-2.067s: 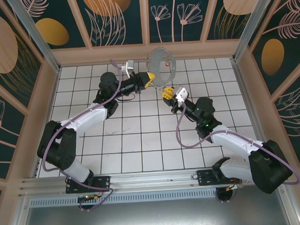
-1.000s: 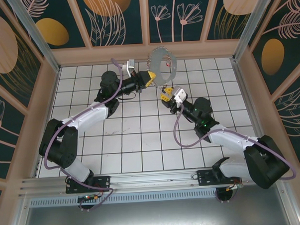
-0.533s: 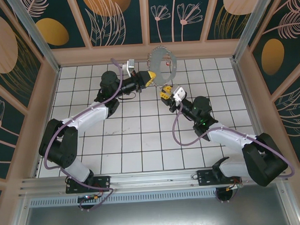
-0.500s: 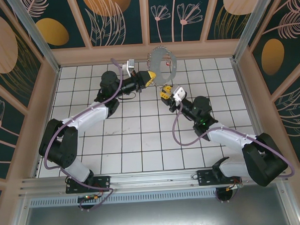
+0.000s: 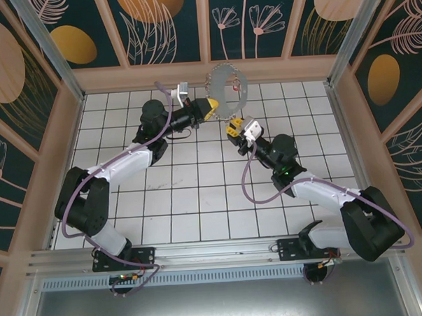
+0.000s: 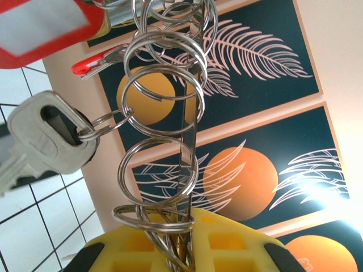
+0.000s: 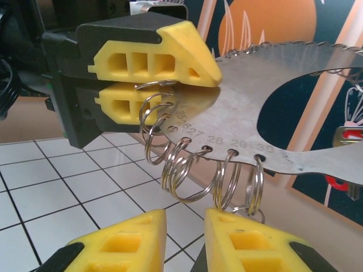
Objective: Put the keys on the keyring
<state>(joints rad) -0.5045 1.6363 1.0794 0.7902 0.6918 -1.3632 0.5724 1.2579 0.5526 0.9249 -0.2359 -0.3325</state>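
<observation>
The keyring [image 5: 217, 79] is held up off the counter [image 5: 184, 194] at 12 o'clock in the top view, near the back wall. It is a flat silvery hoop with numbered holes along its rim. The left gripper [image 5: 210, 109] is clenched on that rim at about 8 o'clock of the hoop. The right wrist view shows this clearly, with the yellow fingers [image 7: 170, 59] pinching the plate from both faces.

The right gripper [image 5: 232, 126] sits just below the hoop at 6 o'clock. Its fingers are parted, with bare tile between them and nothing grasped. Split rings [image 7: 187, 170] dangle from the holes just above it. A silvery key [image 6: 45, 141] and a red tag [image 6: 39, 22] hang nearby.

I can tell the silvery key apart from this hardware. My judgement is that the hoop is presented and steadied, but threading is unconfirmed and probably not yet done.
</observation>
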